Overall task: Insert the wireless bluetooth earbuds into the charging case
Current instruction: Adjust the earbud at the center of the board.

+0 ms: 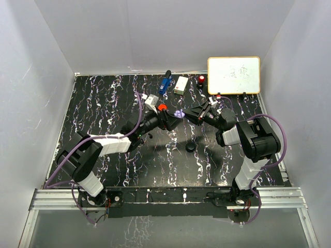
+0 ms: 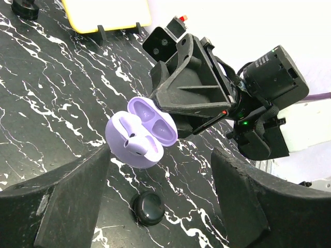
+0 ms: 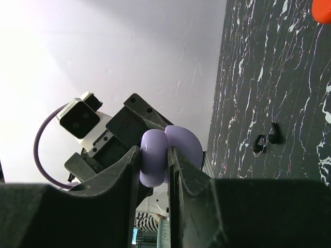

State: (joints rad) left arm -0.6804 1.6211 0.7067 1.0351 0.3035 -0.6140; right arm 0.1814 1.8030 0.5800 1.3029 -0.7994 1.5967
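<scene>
My right gripper (image 3: 154,161) is shut on the lid of an open lavender charging case (image 2: 140,132), holding it above the table in the middle (image 1: 179,114). One lavender earbud (image 2: 135,143) lies in the case's base, stem pointing outward. Just in front of the case my left gripper (image 2: 160,173) stands open with nothing between its fingers (image 2: 67,186). In the top view the left gripper (image 1: 168,120) and right gripper (image 1: 189,114) meet at the case. Two black earbuds (image 3: 267,138) lie on the table.
A round black case (image 1: 191,147) sits on the marble table below the grippers. A red piece (image 1: 162,107) lies by the left wrist. At the back stand a blue object (image 1: 165,82), a white box (image 1: 181,84), a red item (image 1: 201,79) and a whiteboard (image 1: 234,75).
</scene>
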